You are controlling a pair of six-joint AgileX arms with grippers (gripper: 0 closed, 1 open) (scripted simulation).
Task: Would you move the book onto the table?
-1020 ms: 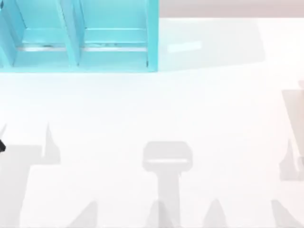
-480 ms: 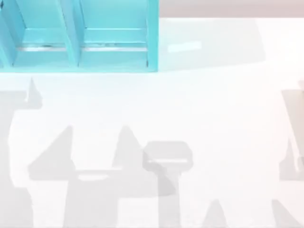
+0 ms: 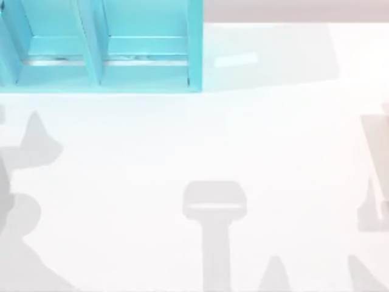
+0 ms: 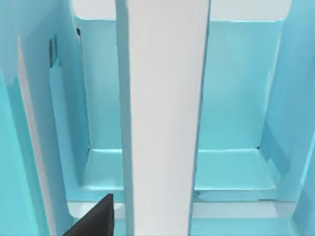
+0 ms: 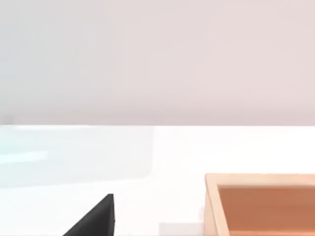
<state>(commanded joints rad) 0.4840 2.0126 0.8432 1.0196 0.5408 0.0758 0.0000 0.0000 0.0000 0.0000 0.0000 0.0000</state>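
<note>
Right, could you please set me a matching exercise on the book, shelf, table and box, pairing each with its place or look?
Things:
1. book
2. shelf
3. table
4. box

Descriptions:
A. teal, at the top view's upper left
B. orange-brown, open on top
C. standing in a compartment, white page edges showing
D. broad glossy white surface

Pairs: 1-C, 2-A, 3-D, 4-B

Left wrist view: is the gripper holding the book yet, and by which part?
Not yet. The book stands upright in the shelf unit, white page edges facing the camera; one dark fingertip shows beside it.
</note>
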